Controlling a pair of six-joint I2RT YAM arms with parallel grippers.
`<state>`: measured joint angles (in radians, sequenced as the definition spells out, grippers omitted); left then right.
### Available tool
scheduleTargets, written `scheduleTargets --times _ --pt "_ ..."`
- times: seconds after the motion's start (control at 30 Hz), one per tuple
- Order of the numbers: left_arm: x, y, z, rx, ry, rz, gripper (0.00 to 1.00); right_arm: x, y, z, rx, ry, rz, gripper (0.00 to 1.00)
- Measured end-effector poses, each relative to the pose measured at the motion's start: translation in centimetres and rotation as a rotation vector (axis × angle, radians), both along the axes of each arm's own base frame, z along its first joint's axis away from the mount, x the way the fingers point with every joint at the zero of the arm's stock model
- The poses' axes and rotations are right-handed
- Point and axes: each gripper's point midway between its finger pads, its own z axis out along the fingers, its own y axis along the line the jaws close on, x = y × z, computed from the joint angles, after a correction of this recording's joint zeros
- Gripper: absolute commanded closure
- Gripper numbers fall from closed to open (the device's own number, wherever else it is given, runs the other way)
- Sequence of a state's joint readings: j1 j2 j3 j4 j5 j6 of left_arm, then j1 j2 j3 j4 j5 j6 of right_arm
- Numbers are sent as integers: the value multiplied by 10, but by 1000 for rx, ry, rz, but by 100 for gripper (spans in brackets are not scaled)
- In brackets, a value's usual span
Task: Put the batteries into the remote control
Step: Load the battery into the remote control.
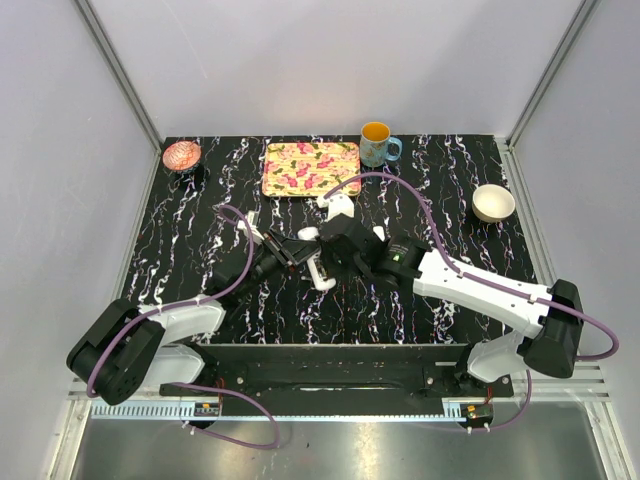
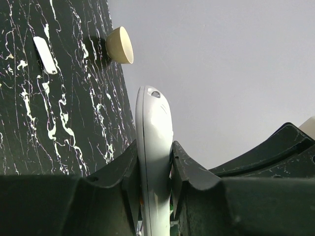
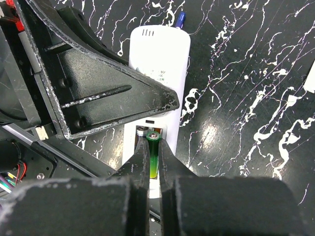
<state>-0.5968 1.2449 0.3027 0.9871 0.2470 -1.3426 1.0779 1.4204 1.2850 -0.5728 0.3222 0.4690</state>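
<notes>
**A:** What is hidden or hard to make out?

**B:** Much of the remote control (image 3: 160,59). In the right wrist view the left gripper (image 2: 155,160) covers one long side of it, and its near end runs under the right gripper (image 3: 153,146). It is held up off the table (image 1: 450,170). A small blue-tipped thing (image 3: 180,18) peeks from behind its far end, and what it is remains unclear. A white piece (image 3: 310,78) is cut off at the frame edge.

**A:** And the containers?

**B:** The remote's open battery bay (image 3: 160,129) shows a metal end beside the tip of the green battery (image 3: 153,162). Whether that battery is seated cannot be told. Along the table's far side stand a pink bowl (image 1: 182,155), a patterned tray (image 1: 310,168) and a mug (image 1: 377,148) that is orange inside — liquid or glaze, there is no telling. A white bowl (image 1: 493,203) sits off to the right.

**A:** How are the arms posed?

**B:** Both reach inward and meet near mid-table, the grippers nose to nose. The left jaws are clamped on the remote, one finger on each side of it, and it juts out past the fingertips. The right jaws are pinched almost together on the green battery — it lies along the fingers, its tip at the bay.
</notes>
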Motion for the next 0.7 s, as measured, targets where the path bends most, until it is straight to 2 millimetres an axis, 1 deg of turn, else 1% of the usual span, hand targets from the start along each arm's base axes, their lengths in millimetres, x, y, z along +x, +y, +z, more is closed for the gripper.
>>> scheduleTargets --times 0.2,0.4,0.47,0.5,0.57,0.6,0.7 --pt "-2 -2 -1 3 0 -14 100 -3 1 -3 -6 12 13 100" --pt "-3 -3 -8 17 18 -23 100 -4 1 -10 -31 34 10 100" --pt "-3 -3 -9 21 18 -23 100 -4 1 -11 -40 41 9 97" --pt "-3 -3 -10 23 21 -23 100 -4 2 -12 -44 44 8 93" --pt "-3 -3 -10 25 22 -23 100 -4 2 -12 -48 49 6 89" --pt "-3 -3 -11 26 22 -23 100 -4 2 -13 -50 51 4 86" --pt "-3 -3 -11 29 19 -23 100 -4 2 -13 -50 60 -6 84"
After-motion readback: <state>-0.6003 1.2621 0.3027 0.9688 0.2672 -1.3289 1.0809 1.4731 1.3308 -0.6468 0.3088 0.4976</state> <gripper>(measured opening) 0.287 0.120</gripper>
